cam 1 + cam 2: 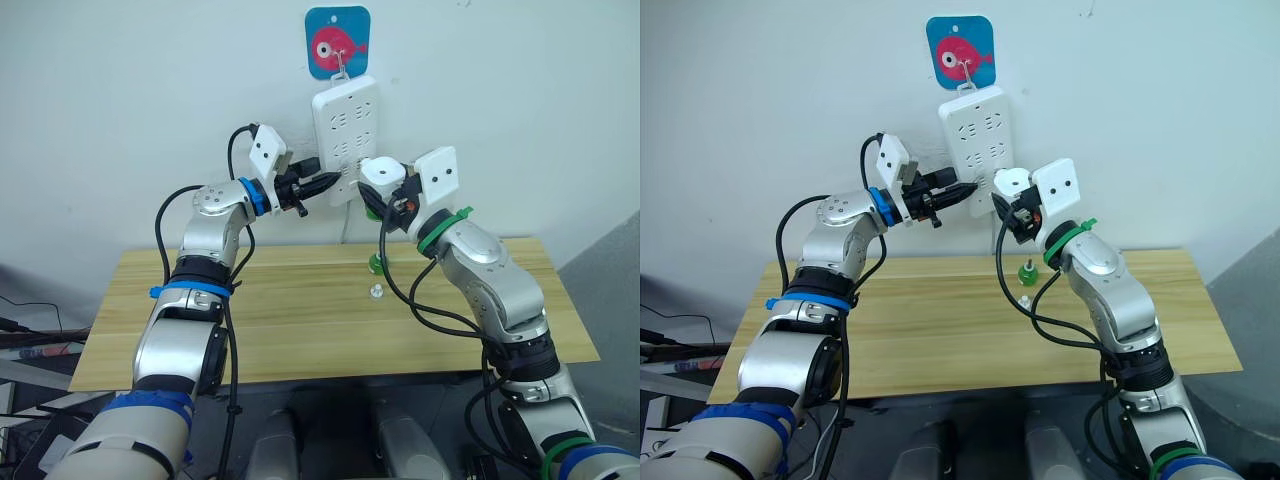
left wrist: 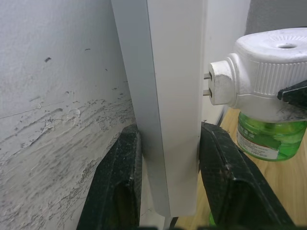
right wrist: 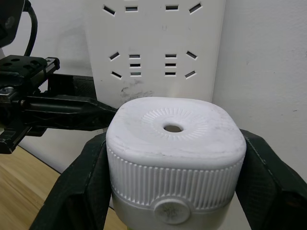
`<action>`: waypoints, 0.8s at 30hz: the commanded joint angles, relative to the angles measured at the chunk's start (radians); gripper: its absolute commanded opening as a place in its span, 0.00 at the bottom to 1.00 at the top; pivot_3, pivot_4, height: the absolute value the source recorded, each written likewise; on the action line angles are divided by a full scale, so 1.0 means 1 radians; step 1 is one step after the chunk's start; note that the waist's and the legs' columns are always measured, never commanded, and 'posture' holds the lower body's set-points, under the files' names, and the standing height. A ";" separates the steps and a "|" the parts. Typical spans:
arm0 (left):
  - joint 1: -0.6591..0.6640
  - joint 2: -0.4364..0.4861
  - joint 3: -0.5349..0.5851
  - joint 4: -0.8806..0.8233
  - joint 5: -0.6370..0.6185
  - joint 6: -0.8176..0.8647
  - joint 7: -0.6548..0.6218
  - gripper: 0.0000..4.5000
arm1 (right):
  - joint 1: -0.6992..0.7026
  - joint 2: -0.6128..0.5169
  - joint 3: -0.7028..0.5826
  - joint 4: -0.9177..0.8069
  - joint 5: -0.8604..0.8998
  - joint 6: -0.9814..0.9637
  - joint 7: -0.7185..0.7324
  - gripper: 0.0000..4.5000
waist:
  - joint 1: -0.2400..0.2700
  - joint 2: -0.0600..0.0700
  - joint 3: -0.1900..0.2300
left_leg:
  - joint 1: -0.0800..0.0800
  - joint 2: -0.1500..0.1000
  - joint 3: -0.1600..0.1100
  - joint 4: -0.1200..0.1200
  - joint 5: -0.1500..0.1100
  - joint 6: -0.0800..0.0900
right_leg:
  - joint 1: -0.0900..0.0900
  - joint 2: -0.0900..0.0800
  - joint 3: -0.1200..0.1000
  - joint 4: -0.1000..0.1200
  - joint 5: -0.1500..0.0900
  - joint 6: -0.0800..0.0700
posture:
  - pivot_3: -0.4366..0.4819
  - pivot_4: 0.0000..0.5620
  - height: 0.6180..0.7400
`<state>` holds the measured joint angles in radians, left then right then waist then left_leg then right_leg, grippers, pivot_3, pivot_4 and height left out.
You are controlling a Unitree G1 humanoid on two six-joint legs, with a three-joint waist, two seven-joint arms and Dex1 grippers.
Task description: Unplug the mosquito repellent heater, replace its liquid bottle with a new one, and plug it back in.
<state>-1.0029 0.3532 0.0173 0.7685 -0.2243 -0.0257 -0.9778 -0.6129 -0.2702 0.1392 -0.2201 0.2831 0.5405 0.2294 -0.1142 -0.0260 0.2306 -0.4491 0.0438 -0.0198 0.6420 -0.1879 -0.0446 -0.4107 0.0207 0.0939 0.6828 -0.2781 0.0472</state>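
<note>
Your left gripper (image 2: 165, 187) has its jaws clamped on the power strip (image 1: 345, 120) edge, bracing it against the wall. Your right gripper (image 3: 172, 187) has jaws clenched on the mosquito repellent heater (image 3: 172, 143), green liquid bottle (image 2: 271, 139) attached. Its prongs (image 2: 207, 84) are partly inserted in the strip face. A small green bottle (image 1: 1025, 272) stands on the tabletop (image 1: 300, 320).

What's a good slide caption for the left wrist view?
Left claw clamps the power strip while the heater, green bottle attached, has its prongs partly in the socket.
</note>
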 commanded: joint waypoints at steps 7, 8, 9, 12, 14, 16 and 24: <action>-0.018 0.004 0.017 -0.013 0.010 0.029 0.040 0.30 | -0.009 0.033 -0.004 0.005 -0.047 -0.035 0.033 0.68 | -0.001 0.000 0.000 | 0.001 0.000 0.000 0.000 0.000 0.000 | 0.000 0.000 0.000 0.000 0.000 0.000 | 0.30 0.41 1.00; -0.019 0.004 0.019 -0.012 0.010 0.031 0.041 0.30 | -0.007 0.035 -0.005 0.007 -0.050 -0.035 0.036 0.68 | -0.001 0.000 0.000 | 0.001 0.000 0.000 0.000 0.000 0.000 | 0.000 0.000 0.001 0.000 0.001 0.000 | 0.30 0.41 1.00; -0.021 0.004 0.020 -0.012 0.010 0.033 0.041 0.30 | -0.005 0.036 -0.005 0.007 -0.053 -0.034 0.038 0.68 | -0.001 0.000 0.000 | 0.001 0.000 0.001 0.000 0.000 0.000 | 0.000 0.000 0.001 0.000 0.001 0.000 | 0.30 0.41 1.00; -0.022 0.004 0.025 -0.012 0.007 0.042 0.044 0.30 | -0.001 0.046 -0.011 0.007 -0.061 -0.037 0.036 0.68 | -0.001 0.000 0.000 | 0.001 0.000 0.001 0.001 0.000 0.000 | 0.000 0.000 0.001 0.000 0.001 0.000 | 0.30 0.41 1.00; -0.021 0.005 0.025 -0.015 0.007 0.045 0.041 0.30 | -0.001 0.057 -0.016 0.009 -0.068 -0.043 0.031 0.68 | -0.001 0.000 0.000 | 0.001 0.000 0.001 0.001 0.000 0.000 | 0.000 0.000 0.001 0.000 0.001 0.000 | 0.30 0.41 1.00; -0.019 0.005 0.025 -0.020 0.006 0.049 0.038 0.30 | -0.003 0.070 -0.023 0.016 -0.077 -0.053 0.021 0.68 | -0.001 0.000 0.000 | 0.001 0.001 0.001 0.001 0.000 0.000 | 0.000 0.001 0.001 0.000 0.001 0.000 | 0.30 0.41 1.00; -0.016 0.003 0.030 -0.031 0.003 0.064 0.035 0.30 | -0.004 0.103 -0.049 0.053 -0.108 -0.095 -0.003 0.68 | -0.002 0.000 0.000 | 0.001 0.001 0.002 0.001 0.001 0.000 | 0.000 0.001 0.002 0.000 0.003 0.001 | 0.30 0.40 1.00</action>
<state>-1.0038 0.3532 0.0393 0.7596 -0.2251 0.0347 -0.9720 -0.5974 -0.1766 0.1182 -0.1661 0.1868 0.4865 0.2518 -0.1161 -0.0260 0.2306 -0.4477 0.0446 -0.0179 0.6434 -0.1871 -0.0442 -0.4106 0.0216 0.0962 0.6831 -0.2744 0.0482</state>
